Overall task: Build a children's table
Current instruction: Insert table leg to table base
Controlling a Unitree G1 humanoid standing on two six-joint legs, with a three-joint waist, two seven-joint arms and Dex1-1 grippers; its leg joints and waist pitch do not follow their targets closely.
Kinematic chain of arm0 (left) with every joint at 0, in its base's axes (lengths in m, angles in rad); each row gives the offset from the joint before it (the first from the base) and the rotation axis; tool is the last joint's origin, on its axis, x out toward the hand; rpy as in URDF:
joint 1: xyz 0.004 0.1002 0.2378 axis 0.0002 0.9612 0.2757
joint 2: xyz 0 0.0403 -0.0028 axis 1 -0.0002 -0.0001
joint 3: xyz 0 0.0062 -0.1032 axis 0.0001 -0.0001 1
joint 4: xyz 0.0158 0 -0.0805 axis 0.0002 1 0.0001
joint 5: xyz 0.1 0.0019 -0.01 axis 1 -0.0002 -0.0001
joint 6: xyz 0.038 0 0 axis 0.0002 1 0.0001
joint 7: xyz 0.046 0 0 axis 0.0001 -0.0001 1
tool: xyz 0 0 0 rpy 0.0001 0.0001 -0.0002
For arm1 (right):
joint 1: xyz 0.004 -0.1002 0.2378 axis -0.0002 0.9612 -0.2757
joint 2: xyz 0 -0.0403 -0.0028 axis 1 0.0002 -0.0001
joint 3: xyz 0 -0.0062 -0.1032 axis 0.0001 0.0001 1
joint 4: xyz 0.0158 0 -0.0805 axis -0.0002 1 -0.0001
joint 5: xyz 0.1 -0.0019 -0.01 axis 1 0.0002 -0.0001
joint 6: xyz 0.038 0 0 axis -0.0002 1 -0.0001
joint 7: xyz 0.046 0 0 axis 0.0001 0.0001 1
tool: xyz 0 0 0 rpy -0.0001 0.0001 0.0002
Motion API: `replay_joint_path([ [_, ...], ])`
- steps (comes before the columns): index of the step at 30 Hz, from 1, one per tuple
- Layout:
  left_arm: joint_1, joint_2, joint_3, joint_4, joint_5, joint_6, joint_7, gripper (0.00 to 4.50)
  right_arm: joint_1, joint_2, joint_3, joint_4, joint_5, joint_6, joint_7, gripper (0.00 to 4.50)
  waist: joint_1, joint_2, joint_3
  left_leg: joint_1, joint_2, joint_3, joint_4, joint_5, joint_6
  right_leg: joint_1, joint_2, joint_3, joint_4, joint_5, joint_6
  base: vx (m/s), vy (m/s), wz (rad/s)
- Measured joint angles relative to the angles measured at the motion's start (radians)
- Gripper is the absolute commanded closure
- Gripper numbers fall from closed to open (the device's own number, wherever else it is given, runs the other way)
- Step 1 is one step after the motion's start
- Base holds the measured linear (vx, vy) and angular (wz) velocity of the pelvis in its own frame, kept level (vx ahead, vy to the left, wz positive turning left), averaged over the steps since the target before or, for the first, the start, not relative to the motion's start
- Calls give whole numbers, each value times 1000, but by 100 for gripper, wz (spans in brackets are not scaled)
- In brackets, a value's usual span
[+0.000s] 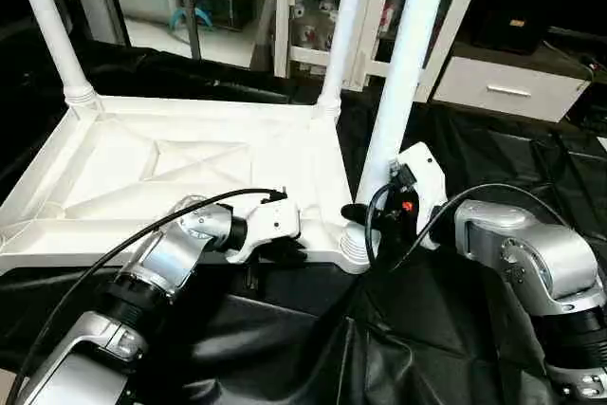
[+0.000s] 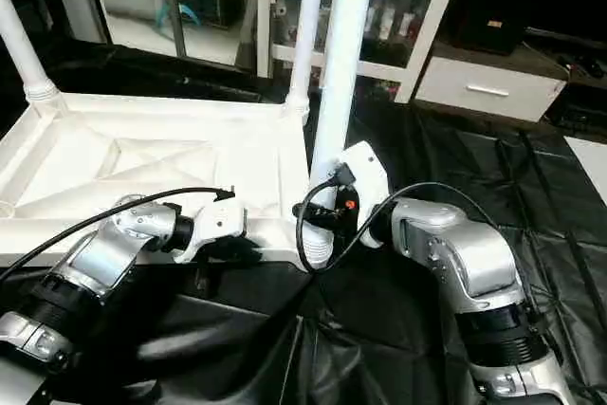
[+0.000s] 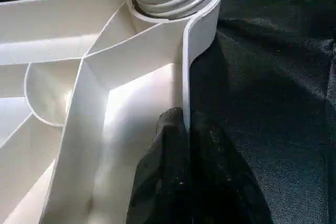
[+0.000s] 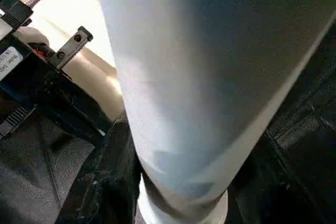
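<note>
- We see the white ribbed plastic tabletop (image 1: 180, 173) brightly lit from above, its flat panels near glare, while the black crinkled sheet (image 1: 474, 329) around it stays dim with soft sheen on its folds.
- At twelve o'clock the white glass-door cabinet (image 1: 379, 7) is bright; at two o'clock the background falls dark.
- Up close, the white tube leg (image 4: 199, 77) is blurred, shaded bluish toward three o'clock.
- The rim's shadow darkens the sheet beside it.

Head stereo pair looks forward and down over both forearms at the upturned tabletop (image 1: 180, 173). Left wrist camera sits close against its rim beside the corner socket (image 3: 178, 3). Right wrist camera sits very close on the leg (image 4: 199, 77) above that socket.
</note>
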Motion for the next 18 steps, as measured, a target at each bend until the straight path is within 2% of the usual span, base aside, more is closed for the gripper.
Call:
replay_joint_path([
  [6, 0, 2, 0, 0, 0, 0, 1, 450, 0, 6, 1, 3, -2, -4, -6, 264, 0, 0, 0, 0, 0, 0, 0, 0, 0, 0, 0, 0, 0, 0, 0, 0, 0, 0],
  [18, -3, 6, 0, 8, 0, 0, 2, 450, -6, 58, -9, 87, -19, -79, -23, 264, -8, -1, -1, 1, 0, 0, 0, 0, 0, 0, 0, 0, 0, -1, 2, 0, 0, 0],
])
